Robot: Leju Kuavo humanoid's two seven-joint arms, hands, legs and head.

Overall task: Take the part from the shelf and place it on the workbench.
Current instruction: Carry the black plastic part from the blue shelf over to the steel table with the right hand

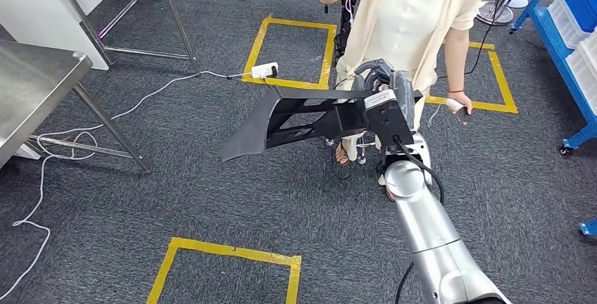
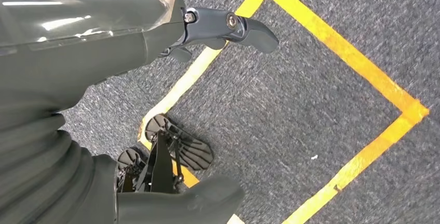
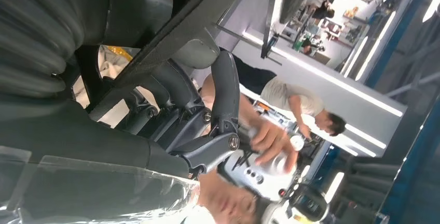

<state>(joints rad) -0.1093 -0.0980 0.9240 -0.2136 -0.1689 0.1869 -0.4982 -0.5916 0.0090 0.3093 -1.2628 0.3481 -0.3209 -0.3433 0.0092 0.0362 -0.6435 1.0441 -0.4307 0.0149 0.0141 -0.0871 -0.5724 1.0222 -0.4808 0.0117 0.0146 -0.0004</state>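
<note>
The right hand (image 1: 386, 103) grips the black part (image 1: 296, 122), fingers wrapped around its frame, and holds it in air above grey carpet (image 1: 211, 205), w/ a person (image 1: 415, 22) just behind. The left hand (image 2: 223, 29) hangs over yellow floor tape (image 2: 358, 68); fingers apart, holding nothing.

One black part (image 1: 296, 122), at least two steel-framed workbenches (image 1: 32, 86), three yellow floor squares (image 1: 290, 51), several people (image 1: 415, 15).
</note>
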